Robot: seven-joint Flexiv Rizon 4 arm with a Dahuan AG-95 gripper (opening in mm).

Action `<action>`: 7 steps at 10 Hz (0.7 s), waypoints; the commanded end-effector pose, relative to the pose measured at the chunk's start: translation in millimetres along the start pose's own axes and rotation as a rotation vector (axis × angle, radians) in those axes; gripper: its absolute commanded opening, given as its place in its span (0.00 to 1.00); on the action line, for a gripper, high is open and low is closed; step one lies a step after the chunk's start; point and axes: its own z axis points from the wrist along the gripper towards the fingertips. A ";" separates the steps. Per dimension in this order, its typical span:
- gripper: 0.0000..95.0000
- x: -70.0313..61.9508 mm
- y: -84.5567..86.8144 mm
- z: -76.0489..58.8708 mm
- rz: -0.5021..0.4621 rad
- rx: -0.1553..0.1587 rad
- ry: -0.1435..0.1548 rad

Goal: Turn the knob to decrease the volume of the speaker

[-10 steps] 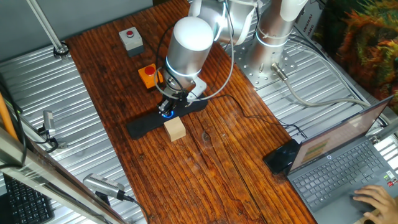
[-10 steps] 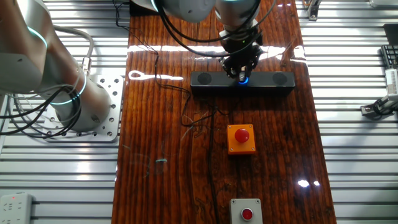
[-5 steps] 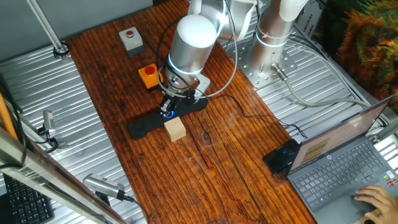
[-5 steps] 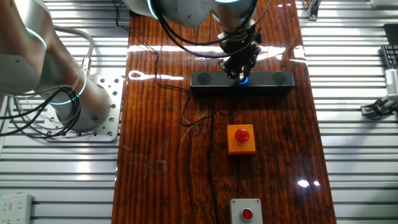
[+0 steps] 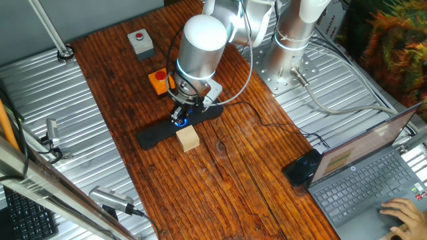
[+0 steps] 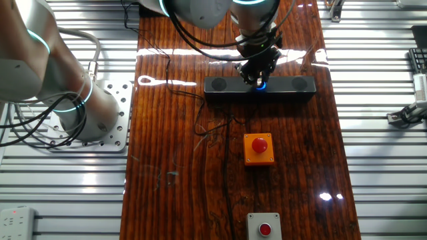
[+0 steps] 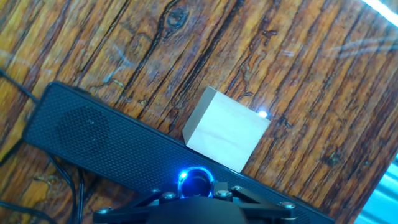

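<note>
The speaker [image 5: 152, 135] is a long black bar lying across the wooden table; it also shows in the other fixed view [image 6: 223, 85] and the hand view [image 7: 93, 137]. The knob [image 7: 197, 182], ringed with blue light, sits at its middle, and the glow shows in both fixed views [image 5: 179, 121] [image 6: 261, 85]. My gripper [image 5: 181, 118] points straight down onto the knob, as the other fixed view [image 6: 257, 78] also shows. In the hand view the gripper [image 7: 198, 190] closes around the knob from both sides.
A tan wooden block [image 5: 188, 139] [image 7: 225, 129] touches the speaker's near side beside the knob. An orange-housed red button [image 5: 159, 81] [image 6: 259, 148] and a grey box with a red button [image 5: 140, 41] [image 6: 265, 228] stand further off. A laptop [image 5: 373, 173] and a phone [image 5: 303, 167] lie at the right.
The wrist and forearm swung slightly to one side and back while the gripper stayed on the knob. The speaker and block have not moved.
</note>
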 end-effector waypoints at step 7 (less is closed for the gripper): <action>0.40 0.9 -0.5 0.8 0.048 -0.015 -0.030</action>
